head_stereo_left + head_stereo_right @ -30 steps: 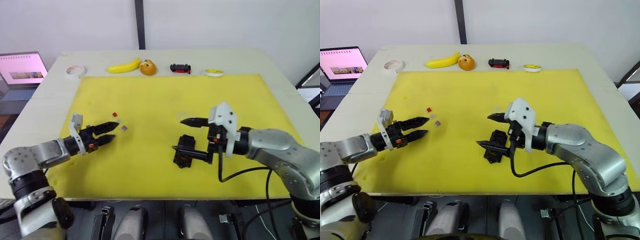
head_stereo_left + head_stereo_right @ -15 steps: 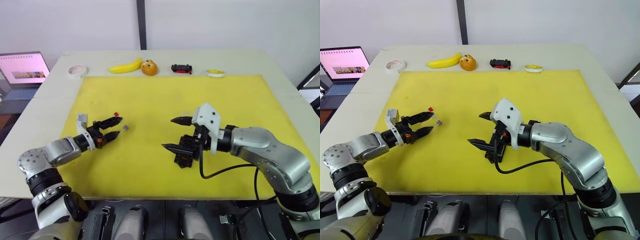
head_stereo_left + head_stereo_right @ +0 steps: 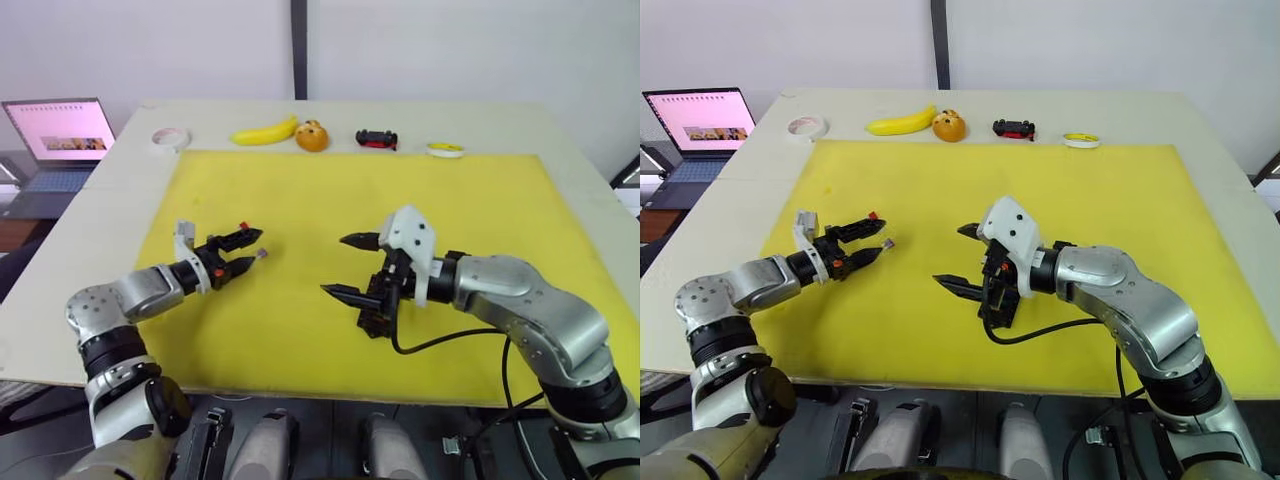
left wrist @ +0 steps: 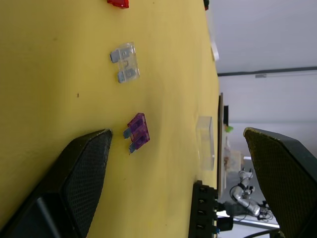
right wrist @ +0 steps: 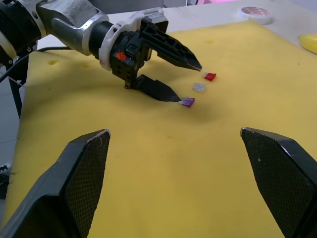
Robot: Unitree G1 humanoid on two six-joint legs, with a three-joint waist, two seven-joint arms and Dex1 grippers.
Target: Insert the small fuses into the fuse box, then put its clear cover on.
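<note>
1. Nudging rather than gripping was the main risk I judged: the left gripper (image 5: 171,82) sat with one fingertip just beside the purple fuse (image 4: 138,132), and a slight sideways slip could flick so light a piece across the yellow mat (image 3: 480,200) instead of trapping it.
2. A second risk lay in the neighbours: the clear fuse (image 4: 125,62) and the red fuse (image 5: 210,76) lay close by the purple one in a short line, so a wide closing stroke might catch or scatter the wrong one.
3. The left fingers stood open, spread wide and holding nothing; the lower tip appeared to touch or almost touch the purple fuse, though I could not tell which.
4. The right gripper (image 3: 352,266) hovered with its fingers spread wide and empty, directly over the fuse box (image 3: 378,308); a careless drop could shove the box along the mat.
5. The fuse box lay on the mat near the desk's middle, well apart from the fuses.
6. The clear cover (image 4: 206,142) rested on the mat behind the box.
</note>
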